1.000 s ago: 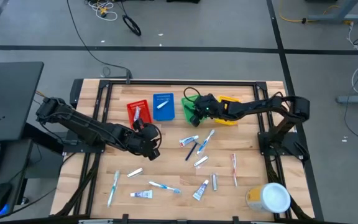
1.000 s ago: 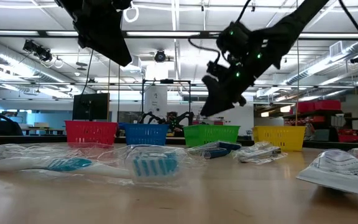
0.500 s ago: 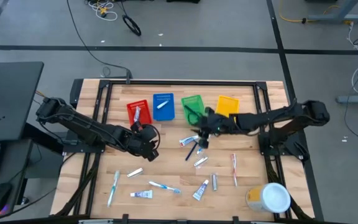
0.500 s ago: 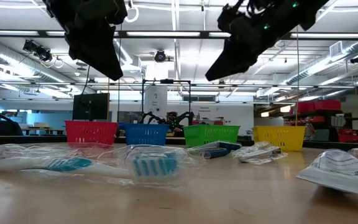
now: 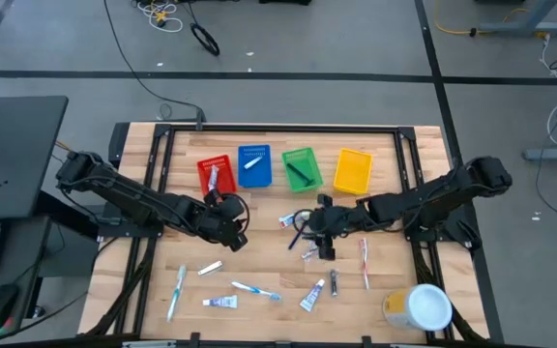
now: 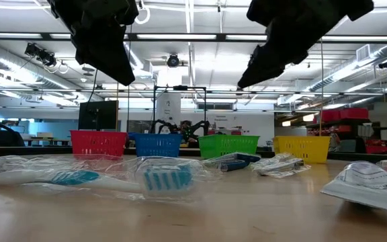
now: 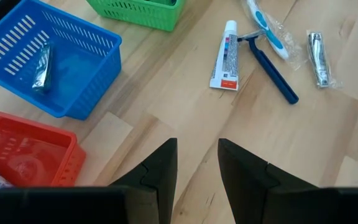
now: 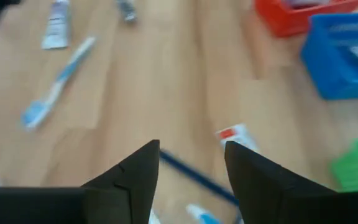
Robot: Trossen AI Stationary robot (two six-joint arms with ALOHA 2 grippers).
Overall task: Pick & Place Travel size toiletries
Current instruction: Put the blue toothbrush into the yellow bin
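Note:
Travel-size toiletries lie loose on the wooden table: a toothpaste tube (image 5: 293, 218), a blue razor (image 5: 298, 233) and a wrapped toothbrush (image 5: 318, 217) at mid-table, with more tubes and brushes (image 5: 256, 289) toward the near edge. My right gripper (image 5: 322, 230) hovers open above the middle cluster; in its wrist view (image 8: 191, 168) a red-and-white tube (image 8: 234, 134) and the blue razor handle (image 8: 197, 177) lie just ahead. My left gripper (image 5: 223, 217) hangs open over bare wood in front of the red bin (image 5: 214, 175); its wrist view (image 7: 197, 168) shows the toothpaste (image 7: 228, 56) and razor (image 7: 272, 62) farther off.
Four bins stand in a row at the far side: red, blue (image 5: 253, 165), green (image 5: 300, 169) with a dark item inside, and yellow (image 5: 353, 171). A white-lidded yellow tub (image 5: 419, 307) sits at the near right corner. The toothpaste tube and blue razor lie between the two grippers.
My right gripper has travelled from over the green bin toward the table's near edge and now hangs above the mid-table cluster of toiletries. With the gripper gone, the green bin shows a dark item inside.

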